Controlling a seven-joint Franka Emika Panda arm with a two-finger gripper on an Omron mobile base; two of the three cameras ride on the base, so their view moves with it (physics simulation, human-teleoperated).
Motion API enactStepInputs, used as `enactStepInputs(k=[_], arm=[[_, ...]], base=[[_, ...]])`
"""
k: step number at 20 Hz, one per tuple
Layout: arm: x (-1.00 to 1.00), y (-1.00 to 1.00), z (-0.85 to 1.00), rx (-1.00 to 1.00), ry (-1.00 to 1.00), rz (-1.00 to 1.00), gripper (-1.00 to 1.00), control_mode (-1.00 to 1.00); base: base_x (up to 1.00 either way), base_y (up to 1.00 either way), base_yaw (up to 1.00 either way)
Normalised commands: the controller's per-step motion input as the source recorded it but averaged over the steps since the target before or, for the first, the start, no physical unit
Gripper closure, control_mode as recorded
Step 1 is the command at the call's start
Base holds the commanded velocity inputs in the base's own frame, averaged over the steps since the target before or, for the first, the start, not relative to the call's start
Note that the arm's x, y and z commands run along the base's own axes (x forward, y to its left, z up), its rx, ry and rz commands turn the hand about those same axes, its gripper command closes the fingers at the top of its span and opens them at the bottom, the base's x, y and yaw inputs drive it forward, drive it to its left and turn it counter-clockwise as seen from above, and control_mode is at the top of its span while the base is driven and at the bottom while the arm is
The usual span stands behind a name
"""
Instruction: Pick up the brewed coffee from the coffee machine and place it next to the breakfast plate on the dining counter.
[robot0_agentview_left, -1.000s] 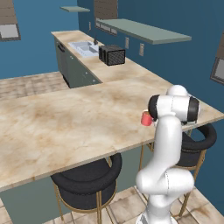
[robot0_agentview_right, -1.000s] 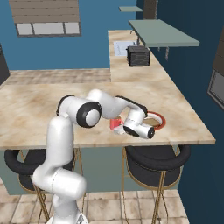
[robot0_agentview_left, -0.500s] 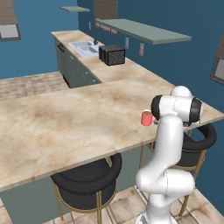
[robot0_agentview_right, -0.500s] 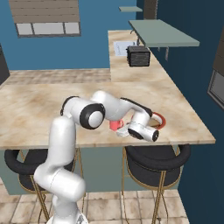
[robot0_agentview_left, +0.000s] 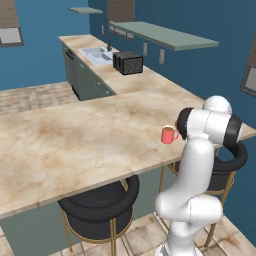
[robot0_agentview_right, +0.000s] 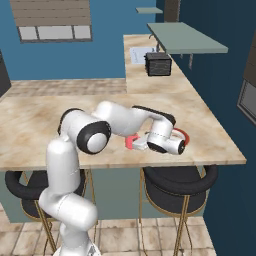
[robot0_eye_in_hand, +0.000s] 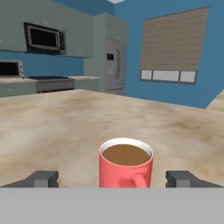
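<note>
One red mug of brewed coffee (robot0_eye_in_hand: 126, 165) stands on the dining counter (robot0_agentview_left: 75, 140). One red-rimmed breakfast plate (robot0_agentview_right: 182, 136) is partly hidden behind the arm. Two black stools (robot0_agentview_left: 98, 205) tuck under the counter's edge, and one black toaster (robot0_agentview_left: 128, 62) sits on the far counter.

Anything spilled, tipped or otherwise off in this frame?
Nothing stands out. The red mug stands upright on the dining counter, coffee level just below its rim, no spill around it. The gripper is open, fingers apart either side of the mug.
</note>
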Motion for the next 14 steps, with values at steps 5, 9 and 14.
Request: enactStepInputs(k=[5, 9, 14], arm=[[-0.56, 0.22, 1.0, -0.13, -0.05, 0.0, -1.0, -1.0], [-0.76, 0.18, 1.0, -0.12, -0.05, 0.0, -1.0, -1.0], [-0.8, 0.24, 1.0, -0.13, -0.05, -0.05, -1.0, -1.0]], base=[[0.0, 0.0, 0.0], [0.0, 0.0, 0.0], [0.0, 0.0, 0.0]])
